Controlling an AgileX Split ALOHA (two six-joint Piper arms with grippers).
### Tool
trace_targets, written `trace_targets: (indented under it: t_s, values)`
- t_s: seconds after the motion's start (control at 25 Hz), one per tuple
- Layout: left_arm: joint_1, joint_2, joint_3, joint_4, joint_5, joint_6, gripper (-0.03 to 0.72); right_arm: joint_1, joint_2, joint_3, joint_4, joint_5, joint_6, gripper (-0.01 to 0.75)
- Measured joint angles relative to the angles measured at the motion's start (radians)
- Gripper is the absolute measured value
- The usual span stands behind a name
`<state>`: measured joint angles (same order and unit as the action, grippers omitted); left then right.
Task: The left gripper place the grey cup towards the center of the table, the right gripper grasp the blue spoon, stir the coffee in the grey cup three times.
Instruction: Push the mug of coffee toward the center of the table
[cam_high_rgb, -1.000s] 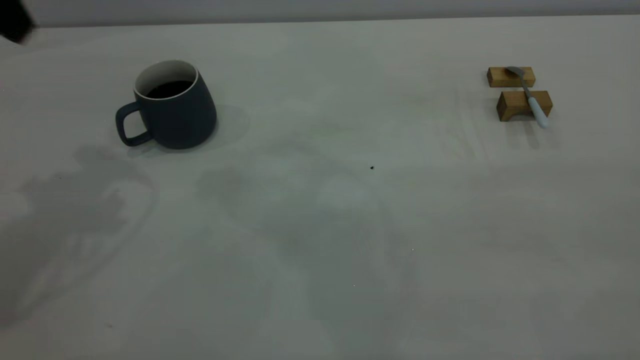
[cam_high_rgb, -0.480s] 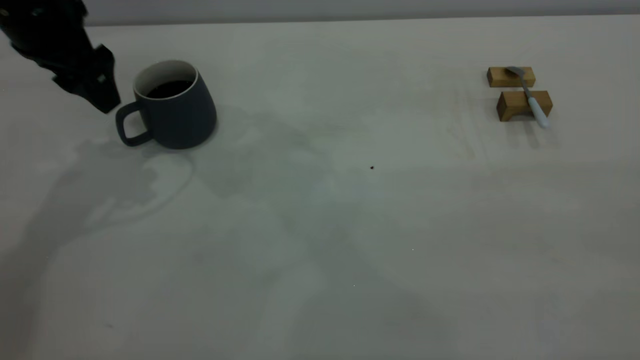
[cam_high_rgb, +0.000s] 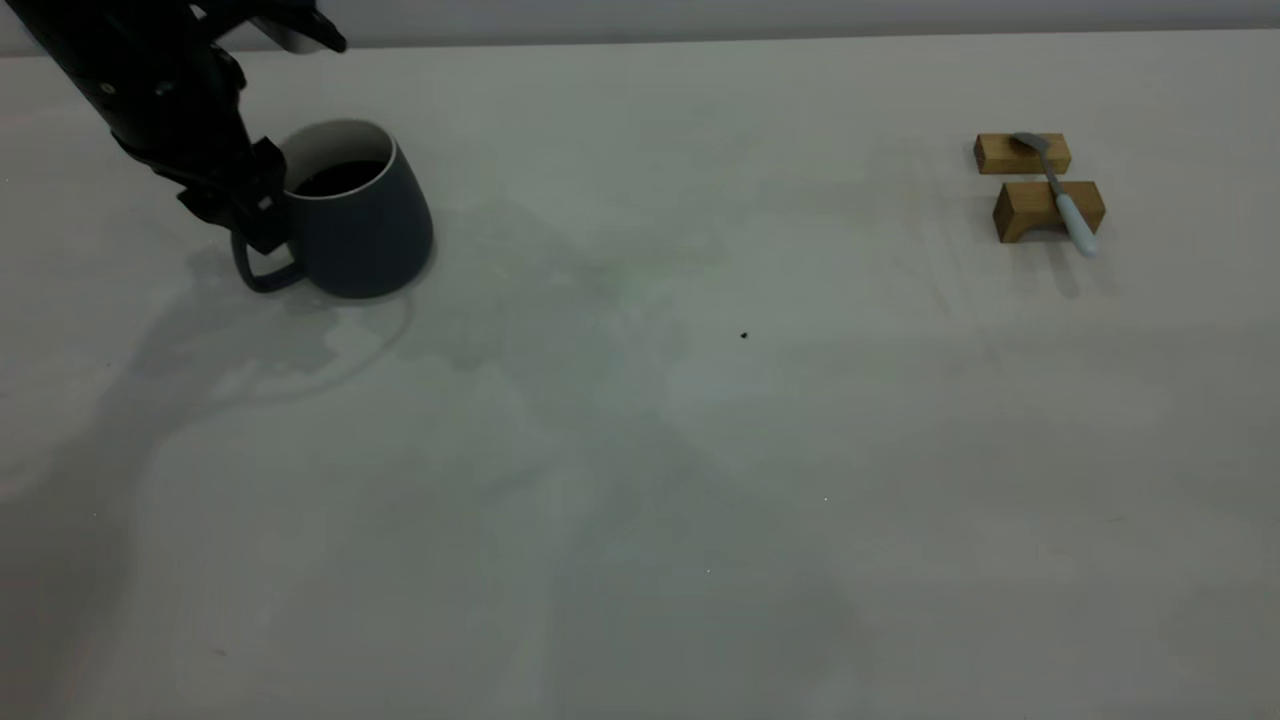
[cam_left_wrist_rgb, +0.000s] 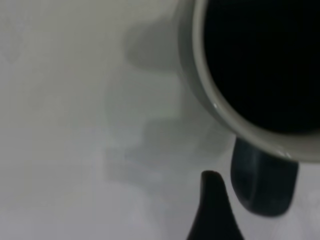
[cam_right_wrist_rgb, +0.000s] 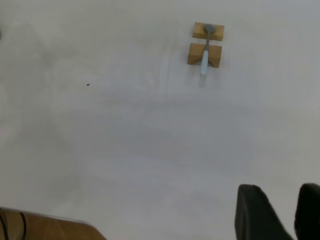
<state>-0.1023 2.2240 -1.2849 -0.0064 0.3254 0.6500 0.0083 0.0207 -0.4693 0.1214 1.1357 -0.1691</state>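
Observation:
The grey cup (cam_high_rgb: 360, 220) stands upright at the far left of the table (cam_high_rgb: 640, 450), with dark coffee (cam_high_rgb: 338, 178) inside and its handle (cam_high_rgb: 262, 262) turned to the left. My left gripper (cam_high_rgb: 258, 212) is down at that handle and open. In the left wrist view one dark finger (cam_left_wrist_rgb: 212, 205) is beside the handle (cam_left_wrist_rgb: 262, 185), a gap apart; the other finger is out of frame. The blue spoon (cam_high_rgb: 1062, 198) lies across two wooden blocks at the far right. My right gripper (cam_right_wrist_rgb: 295, 200) hangs high above bare table, far from the spoon (cam_right_wrist_rgb: 205, 52), open and holding nothing.
Two brown wooden blocks (cam_high_rgb: 1022, 153) (cam_high_rgb: 1045, 208) carry the spoon. A tiny dark speck (cam_high_rgb: 744, 335) marks the tabletop near the middle. Broad arm shadows fall across the left and centre. A wooden edge and cables (cam_right_wrist_rgb: 30, 225) show beyond the table in the right wrist view.
The left arm has swung in from the top-left corner and come down to the cup's handle. Cup and spoon have not moved.

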Motion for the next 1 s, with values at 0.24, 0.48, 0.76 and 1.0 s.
trace_targets:
  t_s: [0.24,0.48,0.76,1.0]
  values:
    - [0.000,0.038,-0.007,0.000,-0.036,0.011,0.542,0.000,0.000,0.000,0.000,0.000,0.000,0.237]
    - [0.000,0.048,-0.008,0.000,-0.043,0.022,0.375,0.000,0.000,0.000,0.000,0.000,0.000,0.237]
    - [-0.002,0.048,-0.008,0.000,-0.046,0.025,0.204,0.000,0.000,0.000,0.000,0.000,0.000,0.237]
    - [-0.042,0.048,-0.008,0.000,-0.047,0.024,0.204,0.000,0.000,0.000,0.000,0.000,0.000,0.237]
